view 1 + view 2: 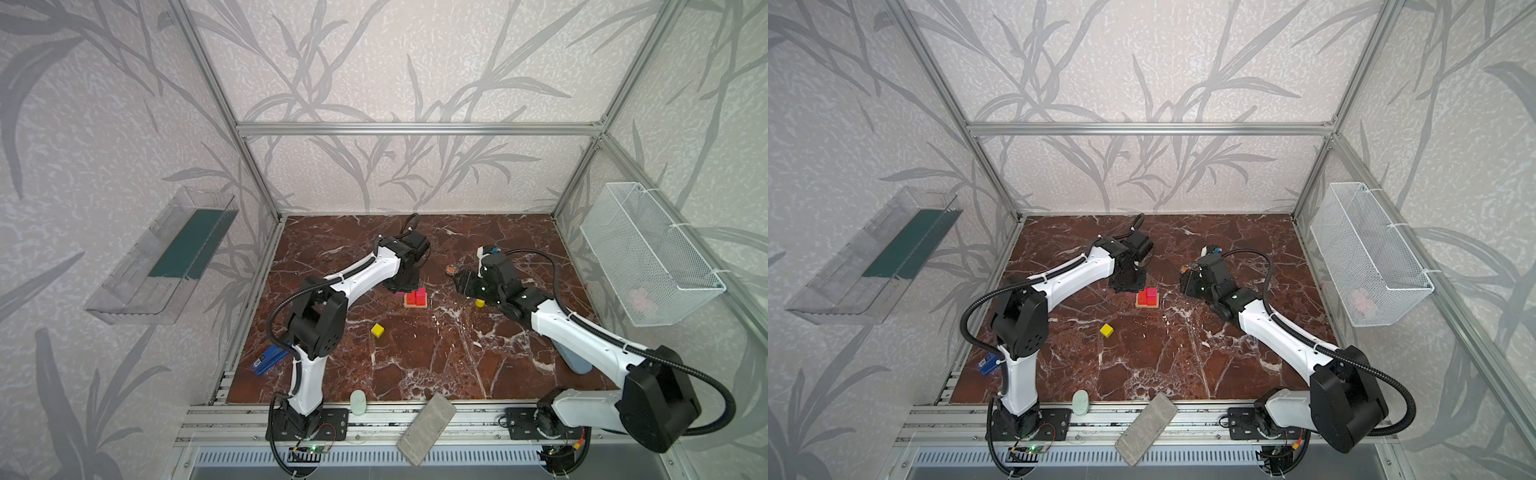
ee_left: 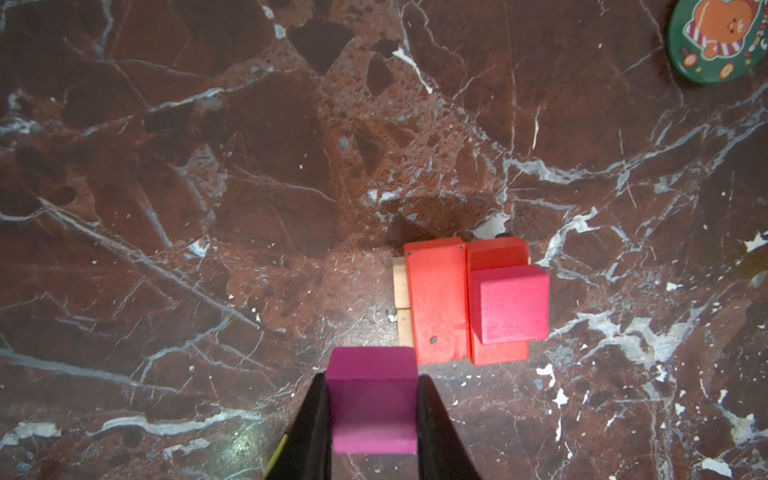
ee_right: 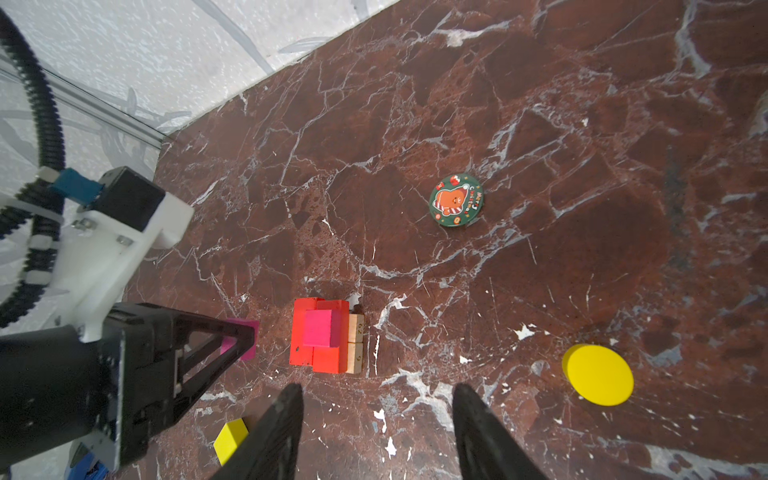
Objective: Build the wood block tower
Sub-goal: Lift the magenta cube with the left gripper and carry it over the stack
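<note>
The tower (image 1: pixel 415 300) stands mid-table: tan bars (image 2: pixel 401 286) at the base, two red rectangles (image 2: pixel 436 299) across them, and one magenta cube (image 2: pixel 513 303) on a red rectangle. My left gripper (image 2: pixel 372 378) is shut on a second magenta cube (image 2: pixel 372 399), held just beside the bare red rectangle; in a top view this gripper (image 1: pixel 405 284) is at the tower's far-left side. My right gripper (image 3: pixel 378 388) hovers open and empty on the tower's right. A yellow cube (image 1: pixel 377 330) lies in front of the tower. A yellow cylinder (image 3: pixel 598 376) lies to its right.
A round green badge (image 3: pixel 456 200) lies behind the tower. A grey stone brick (image 1: pixel 427 428) and a pale oval object (image 1: pixel 357 402) rest at the front rail. The blue stapler (image 1: pixel 270 358) lies front left. A white mesh basket (image 1: pixel 648 253) hangs on the right wall.
</note>
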Action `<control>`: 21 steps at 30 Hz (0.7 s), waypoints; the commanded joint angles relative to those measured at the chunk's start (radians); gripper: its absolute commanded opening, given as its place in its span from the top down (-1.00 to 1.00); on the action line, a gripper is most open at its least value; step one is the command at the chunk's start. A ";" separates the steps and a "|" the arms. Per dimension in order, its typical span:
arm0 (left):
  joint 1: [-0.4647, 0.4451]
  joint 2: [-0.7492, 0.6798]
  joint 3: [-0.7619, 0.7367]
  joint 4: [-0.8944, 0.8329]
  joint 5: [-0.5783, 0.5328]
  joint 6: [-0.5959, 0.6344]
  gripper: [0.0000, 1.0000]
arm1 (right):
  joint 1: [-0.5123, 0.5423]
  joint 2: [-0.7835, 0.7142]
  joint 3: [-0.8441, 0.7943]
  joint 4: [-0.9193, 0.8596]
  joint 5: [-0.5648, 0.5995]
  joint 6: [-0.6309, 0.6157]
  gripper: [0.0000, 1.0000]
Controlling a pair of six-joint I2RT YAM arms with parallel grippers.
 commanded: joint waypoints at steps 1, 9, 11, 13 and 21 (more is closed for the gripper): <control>0.001 0.039 0.046 -0.040 0.012 0.003 0.73 | -0.010 -0.026 -0.016 0.020 -0.014 0.003 -0.17; 0.001 0.083 0.070 -0.019 0.036 -0.022 0.73 | -0.013 -0.011 -0.015 0.030 -0.026 0.007 -0.17; 0.001 0.089 0.075 -0.016 0.036 -0.025 0.73 | -0.013 -0.009 -0.015 0.033 -0.029 0.007 -0.17; 0.001 0.095 0.083 -0.018 0.037 -0.026 0.73 | -0.013 -0.008 -0.016 0.034 -0.028 0.007 -0.17; 0.001 0.117 0.101 -0.019 0.041 -0.035 0.72 | -0.014 -0.003 -0.015 0.034 -0.029 0.007 -0.17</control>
